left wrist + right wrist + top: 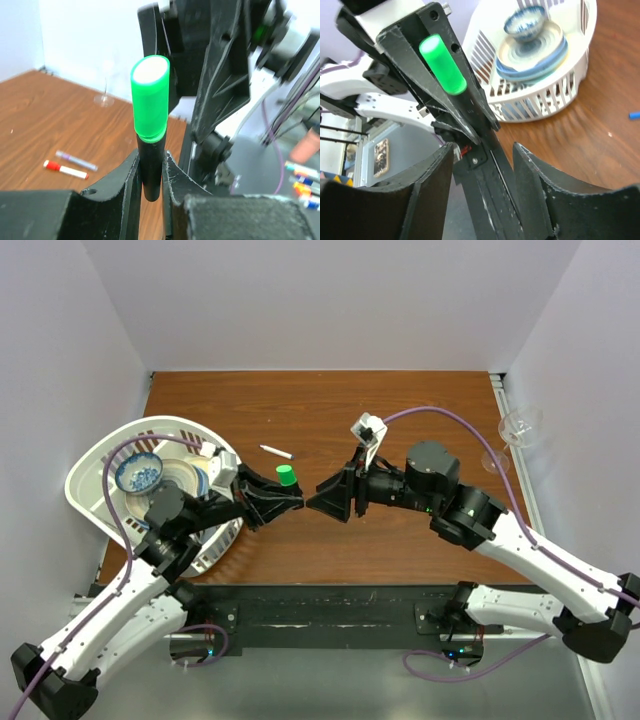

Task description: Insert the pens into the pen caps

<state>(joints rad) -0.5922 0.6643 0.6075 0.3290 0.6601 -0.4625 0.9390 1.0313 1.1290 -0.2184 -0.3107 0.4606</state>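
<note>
My left gripper (292, 502) is shut on the short black marker (150, 170) and holds it upright above the table. The green cap (150, 97) sits on the marker's top end and also shows in the top view (287, 476) and the right wrist view (442, 64). My right gripper (314, 502) is open and empty, tip to tip with the left one; in its own view (482, 150) its jaws stand on either side of the left gripper's fingers (470, 115). A white pen with a red cap (65, 170) and a thin pen (76, 160) lie on the table behind. A small blue piece (633, 115) lies on the wood.
A white dish basket (92, 465) with a blue-patterned bowl (138, 474) and plates stands at the left, close to the left arm. A clear wine glass (520, 426) stands at the table's right edge. A white pen (275, 451) lies behind the grippers.
</note>
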